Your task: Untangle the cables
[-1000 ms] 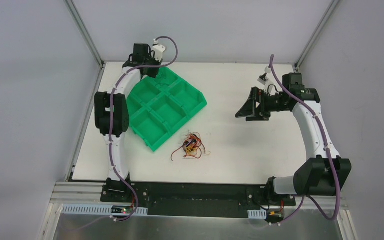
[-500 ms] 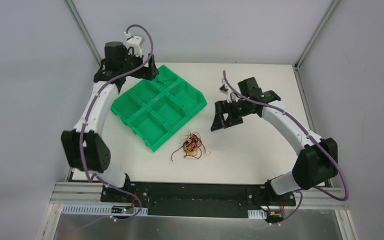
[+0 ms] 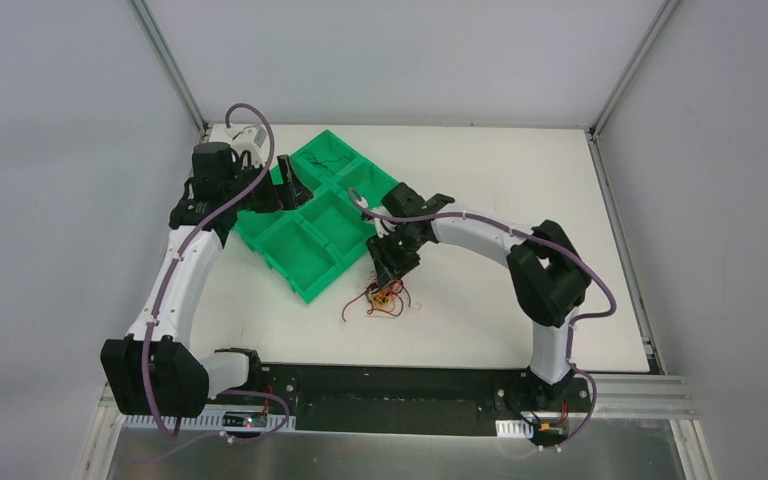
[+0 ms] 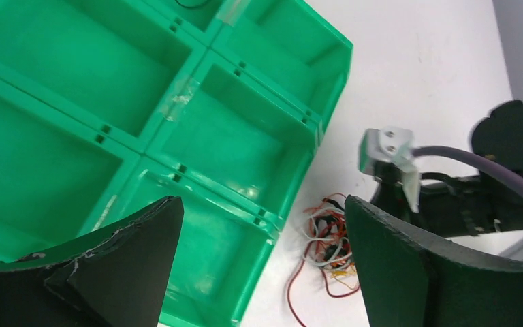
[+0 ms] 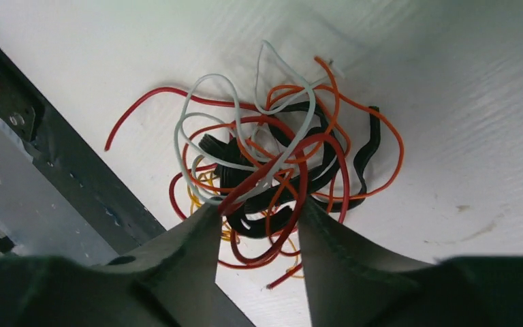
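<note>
- On the white counter (image 3: 500, 180), toward 6 o'clock in the overhead view: the cables (image 3: 385, 297) (image 4: 327, 252) (image 5: 272, 170), bunched into one small knot of red, orange, yellow, white and black strands.
- Just off the 5 o'clock corner of the green six-compartment tray (image 3: 290, 255) (image 4: 293, 129), near it but apart from it.
- Trailing from the knot toward 7 o'clock in the overhead view: one loose red end, flat on the counter.
- Directly over the knot: the right gripper (image 3: 395, 262) (image 5: 259, 211), pointing down, jaws at a narrow gap.
- Between those jaws in the right wrist view: a few red and black strands; impossible to tell whether pinched or only straddled.
- Above the tray, at 10 o'clock of the counter: the left gripper (image 3: 290, 190) (image 4: 262, 204), jaws spread wide, holding nothing.
- Framed between the wide jaws in the left wrist view: tray compartments across the upper left, the knot down at 5 o'clock.
</note>
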Tool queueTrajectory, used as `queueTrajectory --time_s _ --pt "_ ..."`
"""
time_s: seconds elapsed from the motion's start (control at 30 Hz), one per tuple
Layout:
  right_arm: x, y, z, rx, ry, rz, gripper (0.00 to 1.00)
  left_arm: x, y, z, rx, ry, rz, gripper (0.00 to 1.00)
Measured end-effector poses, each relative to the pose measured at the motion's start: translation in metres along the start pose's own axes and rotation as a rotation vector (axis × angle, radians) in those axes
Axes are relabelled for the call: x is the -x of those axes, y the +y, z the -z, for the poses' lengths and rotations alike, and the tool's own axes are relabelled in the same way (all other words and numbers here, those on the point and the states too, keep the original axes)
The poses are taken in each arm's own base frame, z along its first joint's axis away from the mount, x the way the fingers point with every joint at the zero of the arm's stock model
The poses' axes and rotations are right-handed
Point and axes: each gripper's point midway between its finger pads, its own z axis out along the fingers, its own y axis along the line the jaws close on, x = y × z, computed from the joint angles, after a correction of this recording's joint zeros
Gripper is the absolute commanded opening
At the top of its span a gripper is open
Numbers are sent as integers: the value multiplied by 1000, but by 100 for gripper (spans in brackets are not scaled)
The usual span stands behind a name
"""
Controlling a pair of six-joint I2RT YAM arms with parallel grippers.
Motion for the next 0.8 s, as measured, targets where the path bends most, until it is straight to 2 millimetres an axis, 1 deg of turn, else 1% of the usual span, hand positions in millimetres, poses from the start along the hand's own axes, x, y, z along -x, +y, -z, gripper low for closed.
queueTrajectory --time_s 0.03,0.07,0.1,0.17,0.27,0.33,0.4,0.5,0.6,0.7,0.8 --pt "-2 -1 -5 2 15 -3 28 -4 0 0 -4 12 11 90" --pt "-5 -2 -8 13 32 -12 13 -9 -1 -1 -14 24 24 90" --pt "-8 -1 -8 29 44 -19 0 -12 -2 -1 -22 33 35 89" --pt "-13 2 -3 82 50 -50 0 -19 -6 -2 -45 50 52 85" --pt "-19 -1 12 134 36 -102 0 -37 -14 0 -106 94 88 83" --pt "-23 -3 29 165 7 -140 0 -48 -21 0 -150 127 105 83" --pt "-18 0 54 204 -59 -162 0 -59 -32 1 -208 165 112 82" --pt "-2 15 97 257 -189 -124 0 -72 -64 4 -322 218 70 81" --pt "6 43 133 317 -280 -32 0 -91 -104 9 -456 283 -11 77" --pt "10 61 152 361 -307 35 0 -103 -135 14 -563 338 -60 75" --pt "5 66 156 380 -294 55 0 -105 -154 12 -628 369 -81 76"
